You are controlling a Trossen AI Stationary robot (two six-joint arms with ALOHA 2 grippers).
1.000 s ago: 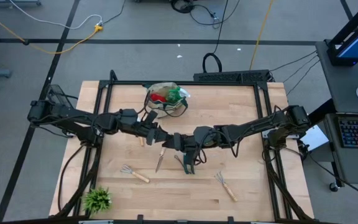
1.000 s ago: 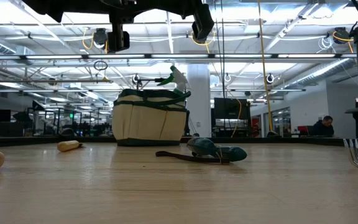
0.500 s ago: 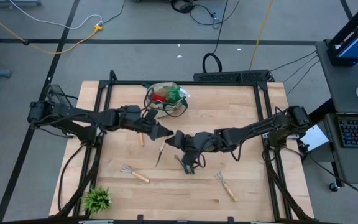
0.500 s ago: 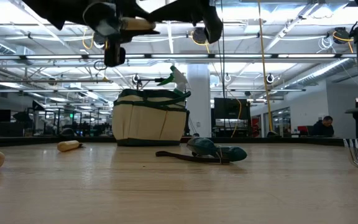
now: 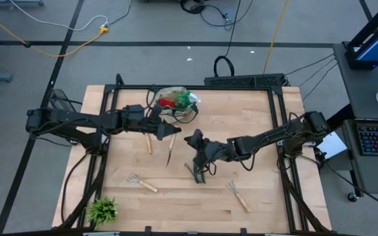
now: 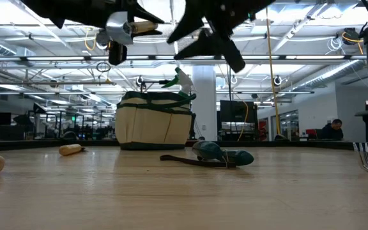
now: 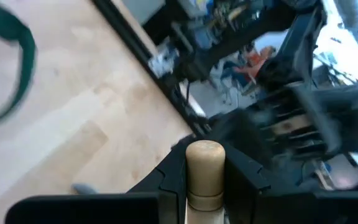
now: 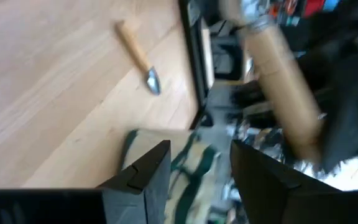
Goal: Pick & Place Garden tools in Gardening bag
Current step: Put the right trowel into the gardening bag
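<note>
While left gripper [image 5: 165, 130] clamps trowel [image 5: 170, 149], shears [image 5: 198, 173], rakes [image 5: 142, 183] lie nearby

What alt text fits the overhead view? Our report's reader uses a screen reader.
Seen from above, the left gripper holds a wooden-handled tool over the table, near the canvas bag. The right gripper hangs open beside it, above dark shears. Two rakes, a trowel and a plant lie around.

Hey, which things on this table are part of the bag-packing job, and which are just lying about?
Job: gardening bag; wooden-handled tool held aloft in the left gripper; trowel, two hand rakes and pruning shears on the table; right gripper, open, beside it.
Lying about: leafy plant at the table's corner; keyboard on the side desk.
</note>
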